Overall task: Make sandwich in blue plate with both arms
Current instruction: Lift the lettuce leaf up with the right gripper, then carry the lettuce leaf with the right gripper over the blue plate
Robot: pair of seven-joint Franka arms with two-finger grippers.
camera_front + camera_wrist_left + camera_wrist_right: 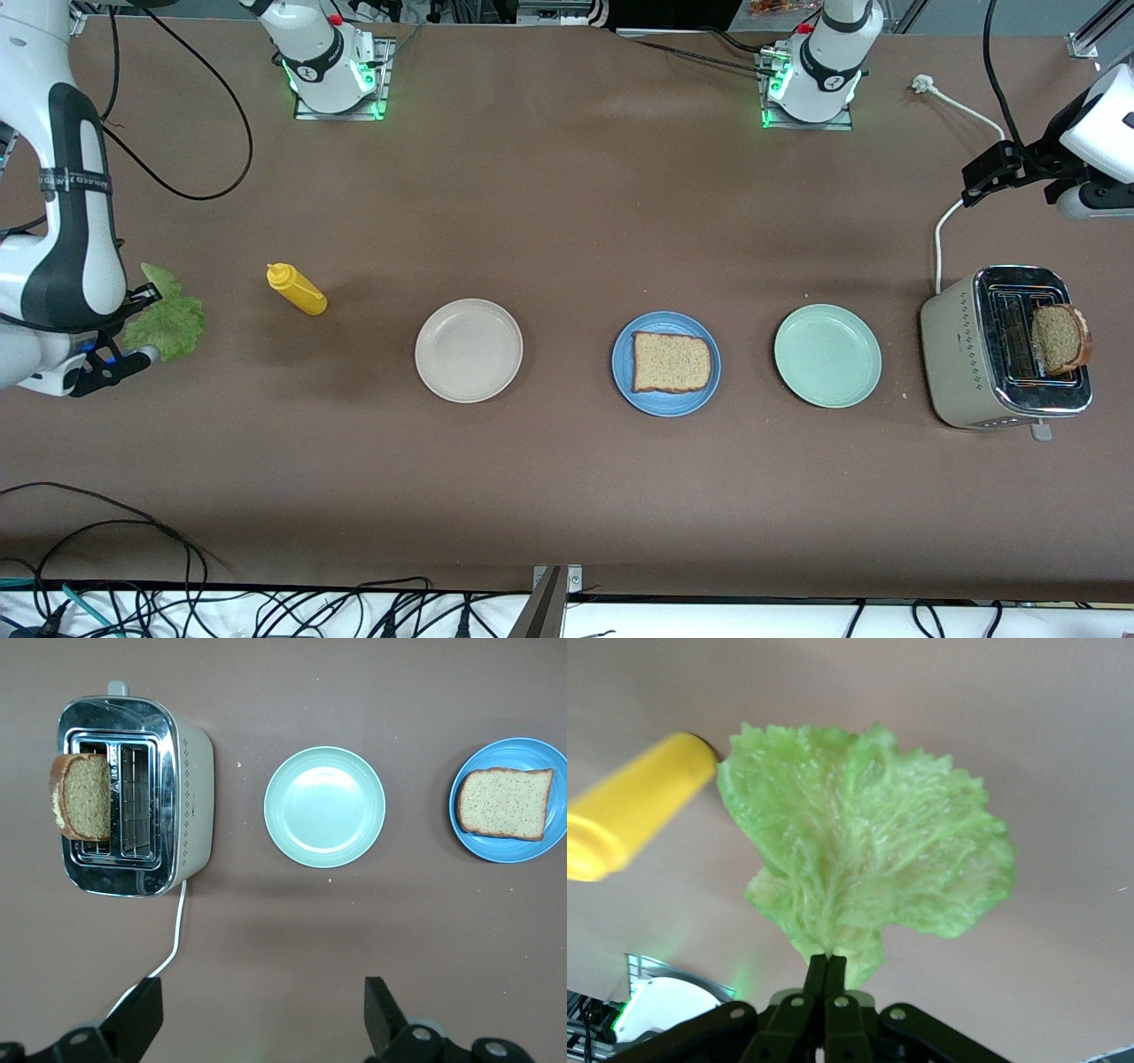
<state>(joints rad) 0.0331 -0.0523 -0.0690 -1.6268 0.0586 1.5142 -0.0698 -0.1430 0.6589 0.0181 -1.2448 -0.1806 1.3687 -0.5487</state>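
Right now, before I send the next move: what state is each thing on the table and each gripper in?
blue plate: holds one bread slice, flat, no lettuce yet
toaster: second slice standing up out of one slot
lettuce leaf: pinched in the right gripper
left gripper: open, empty, above the table by the toaster
cream plate: empty
mint plate: empty
mustard bottle: lying on its side, capped

Both arms are clad in glossy white shells broken by black joint sections. The right arm (62,239) is marked by a long black panel with a white inset. Green lights are seen glowing at both bases. The left hand (261,1019) is fitted with black, squared fingers (383,1014).
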